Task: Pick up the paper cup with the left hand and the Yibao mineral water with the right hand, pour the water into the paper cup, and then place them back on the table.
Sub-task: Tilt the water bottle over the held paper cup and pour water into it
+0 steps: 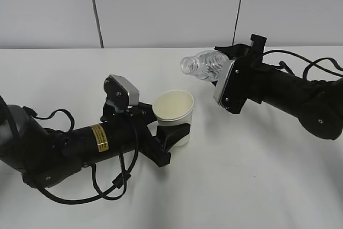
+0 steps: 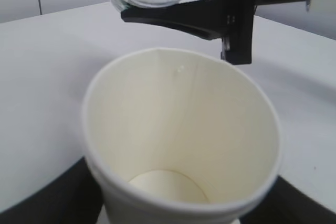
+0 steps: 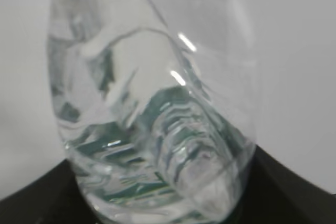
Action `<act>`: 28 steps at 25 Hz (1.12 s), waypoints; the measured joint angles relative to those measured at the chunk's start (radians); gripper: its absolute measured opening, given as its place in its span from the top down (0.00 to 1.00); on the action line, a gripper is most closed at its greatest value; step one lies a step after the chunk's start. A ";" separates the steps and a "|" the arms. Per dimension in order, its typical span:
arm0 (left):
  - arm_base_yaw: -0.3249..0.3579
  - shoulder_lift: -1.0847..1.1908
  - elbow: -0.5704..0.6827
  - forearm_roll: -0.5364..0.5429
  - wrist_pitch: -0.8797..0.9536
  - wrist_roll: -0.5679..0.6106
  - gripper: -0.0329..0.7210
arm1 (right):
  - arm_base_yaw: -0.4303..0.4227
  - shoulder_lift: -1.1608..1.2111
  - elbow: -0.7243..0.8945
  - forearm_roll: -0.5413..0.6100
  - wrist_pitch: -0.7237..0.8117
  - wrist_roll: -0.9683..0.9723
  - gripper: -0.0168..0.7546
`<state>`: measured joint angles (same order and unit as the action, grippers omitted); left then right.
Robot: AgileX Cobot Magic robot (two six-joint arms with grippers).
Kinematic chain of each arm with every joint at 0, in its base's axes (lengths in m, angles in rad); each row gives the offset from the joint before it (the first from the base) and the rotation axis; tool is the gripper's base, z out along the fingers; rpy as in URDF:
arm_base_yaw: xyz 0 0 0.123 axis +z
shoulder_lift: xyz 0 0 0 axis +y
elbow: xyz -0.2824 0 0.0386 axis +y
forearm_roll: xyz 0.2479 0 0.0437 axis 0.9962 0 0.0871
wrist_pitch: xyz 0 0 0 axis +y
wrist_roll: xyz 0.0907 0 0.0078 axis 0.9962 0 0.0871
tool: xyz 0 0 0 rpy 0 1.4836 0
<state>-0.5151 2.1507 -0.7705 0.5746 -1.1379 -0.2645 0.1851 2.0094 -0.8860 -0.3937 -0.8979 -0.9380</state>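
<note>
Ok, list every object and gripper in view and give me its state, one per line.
paper cup: upright, held off to the left of the bottle, open, no water visible inside.
bottle: tipped nearly sideways, uncapped, mouth pointing left toward the cup, some water inside.
left gripper: shut on the cup.
right gripper: shut on the bottle, raised above the table.
table: bare white, no spill visible.

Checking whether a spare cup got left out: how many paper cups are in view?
1. The paper cup sits in the left hand, below the tilted Yibao mineral water. No others are visible.
</note>
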 joint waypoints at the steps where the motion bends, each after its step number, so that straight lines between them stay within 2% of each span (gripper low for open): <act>1: -0.001 0.000 0.000 0.000 0.000 0.000 0.37 | 0.000 0.000 -0.004 0.000 0.000 -0.004 0.34; 28: -0.003 0.000 0.000 -0.004 0.000 0.000 0.37 | 0.028 0.000 -0.011 0.026 0.000 -0.306 0.34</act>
<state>-0.5178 2.1507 -0.7705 0.5709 -1.1379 -0.2645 0.2134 2.0094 -0.8974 -0.3679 -0.8979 -1.2439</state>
